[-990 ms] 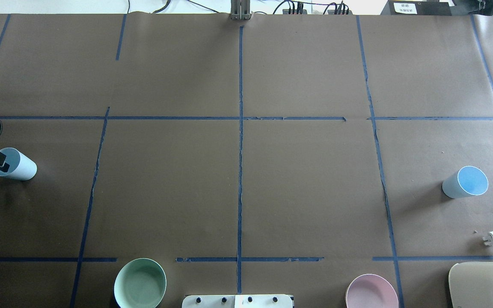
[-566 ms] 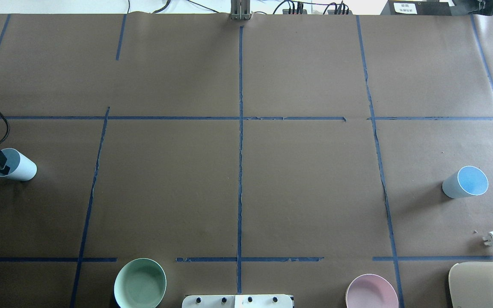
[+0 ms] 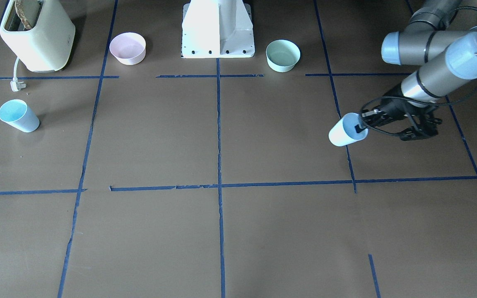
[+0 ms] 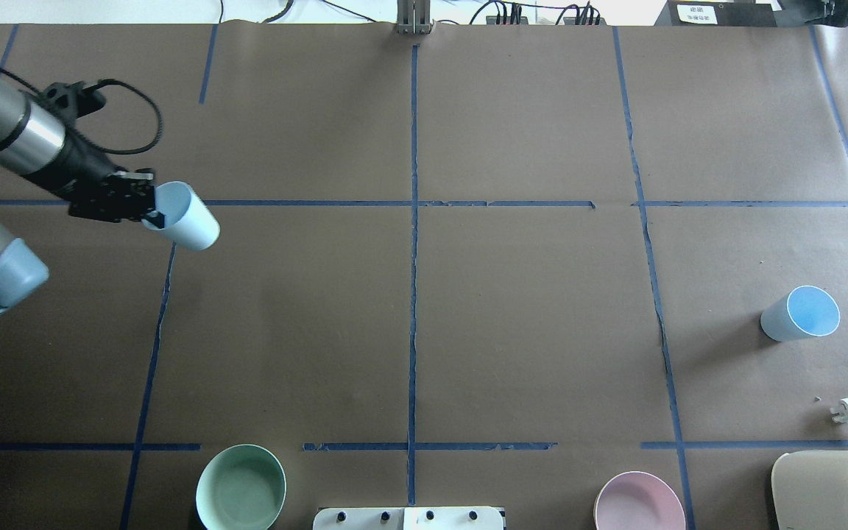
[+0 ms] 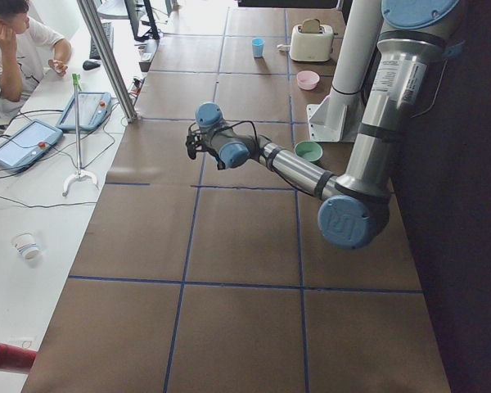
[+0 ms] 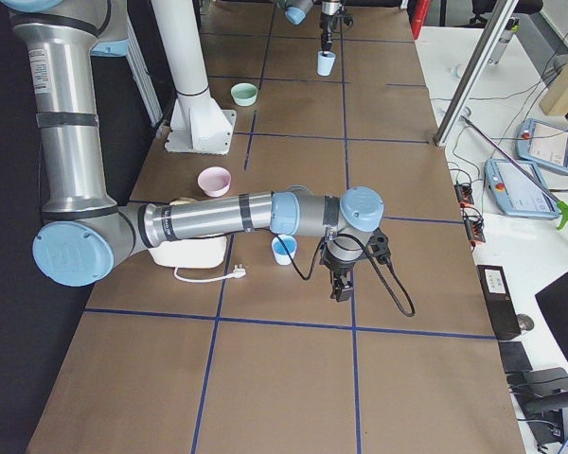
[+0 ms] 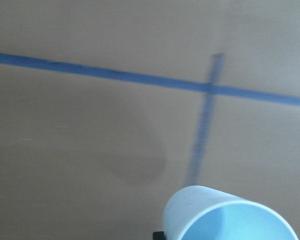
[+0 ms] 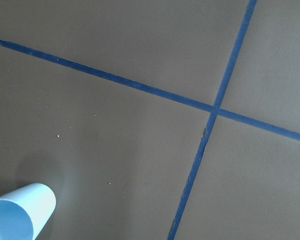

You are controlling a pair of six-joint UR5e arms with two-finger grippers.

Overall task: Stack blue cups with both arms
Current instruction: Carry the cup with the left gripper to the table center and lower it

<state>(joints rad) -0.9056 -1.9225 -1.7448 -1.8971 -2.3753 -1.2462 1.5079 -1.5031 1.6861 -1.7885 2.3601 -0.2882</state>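
My left gripper [image 4: 152, 214] is shut on the rim of one blue cup [image 4: 190, 223] and holds it tilted above the table, left of centre. It also shows in the front view [image 3: 343, 133] and low in the left wrist view [image 7: 225, 216]. The other blue cup [image 4: 801, 314] stands upright on the table at the right; it also shows in the front view [image 3: 18, 116] and the right wrist view [image 8: 17, 214]. My right gripper [image 6: 339, 284] shows only in the exterior right view, just beside that cup [image 6: 284, 250]. I cannot tell whether it is open or shut.
A mint-green bowl [image 4: 241, 487] and a pink bowl [image 4: 639, 503] sit at the near edge, either side of the white pedestal base [image 3: 218, 29]. A cream toaster [image 4: 832, 489] with its white plug [image 4: 847, 411] stands at the near right corner.
My left gripper has lifted its blue cup from the table's left edge and carried it farther away and to the right. The right-hand cup has not moved.
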